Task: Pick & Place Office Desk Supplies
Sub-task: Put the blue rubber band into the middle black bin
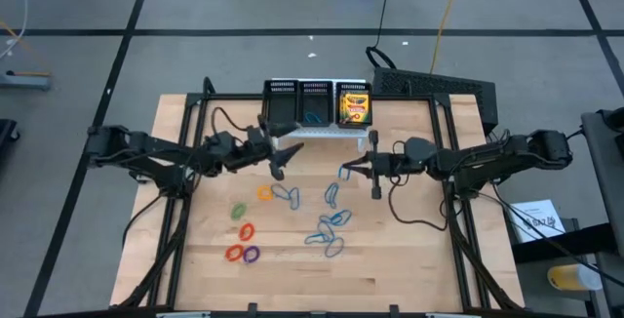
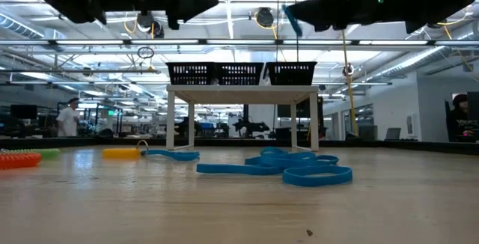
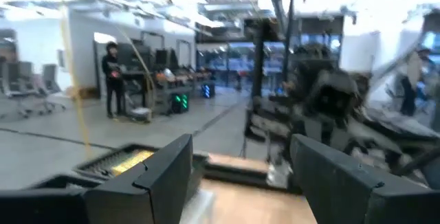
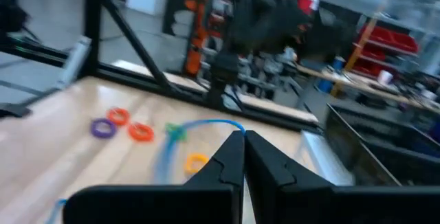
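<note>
left jaws (image 1: 278,165) apart, right jaws (image 1: 348,171) pinching a blue loop (image 4: 206,125) above wooden table (image 1: 409,269).

Both arms matte black, jointed, segmented links. Black cables trail from left arm (image 1: 146,152) and right arm (image 1: 497,154). Fingers (image 3: 161,176) black, flat, angular, wedge-shaped plates; right arm's fingers (image 4: 227,162) taper to points.

blue loops (image 2: 288,168) on table (image 2: 224,206), organiser (image 2: 239,72) behind
</note>
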### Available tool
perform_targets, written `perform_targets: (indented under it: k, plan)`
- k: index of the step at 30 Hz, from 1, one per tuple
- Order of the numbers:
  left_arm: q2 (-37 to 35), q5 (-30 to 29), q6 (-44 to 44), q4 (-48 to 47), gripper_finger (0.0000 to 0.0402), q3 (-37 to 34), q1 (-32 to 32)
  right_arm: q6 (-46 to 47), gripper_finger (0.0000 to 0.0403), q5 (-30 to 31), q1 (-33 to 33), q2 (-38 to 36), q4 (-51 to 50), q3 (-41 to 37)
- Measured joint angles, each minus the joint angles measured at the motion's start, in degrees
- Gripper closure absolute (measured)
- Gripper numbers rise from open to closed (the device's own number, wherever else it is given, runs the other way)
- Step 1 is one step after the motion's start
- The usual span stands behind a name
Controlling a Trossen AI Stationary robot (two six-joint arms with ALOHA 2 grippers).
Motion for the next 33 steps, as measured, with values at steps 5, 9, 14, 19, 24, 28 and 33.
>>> perform_targets:
  k: [5,9,14,19,24,28,33]
  plan:
    - [4.6,0.2,0.8,-1.7,0.0147,4.8,-1.6,0.0,0.0403,-4.3,0.0,0.0,1.5,0.0]
    - [7.4,0.9,0.6,-4.7,0.0147,8.7,-2.5,0.7,0.0403,-6.7,0.0,0.0,1.0,0.0]
    - [9.5,2.2,1.0,-8.5,0.0147,11.9,-3.9,1.0,0.0403,-6.7,0.0,0.0,1.0,-0.1]
    - [9.8,2.2,1.0,-9.1,0.0147,12.3,-4.3,0.0,0.0403,-6.6,0.0,0.0,1.0,-0.2]
    - [9.9,2.2,-1.7,-9.2,0.0147,12.3,-4.9,-0.4,0.0403,-6.5,0.0,0.0,1.4,-0.2]
    - [9.8,4.9,-1.8,-10.0,0.0147,12.3,-5.7,-0.9,0.0403,-6.4,0.0,0.0,1.4,-0.2]
    - [9.8,4.9,-2.0,-11.9,0.0147,12.3,-6.3,-1.5,0.0403,-6.3,0.0,0.0,4.1,-0.2]
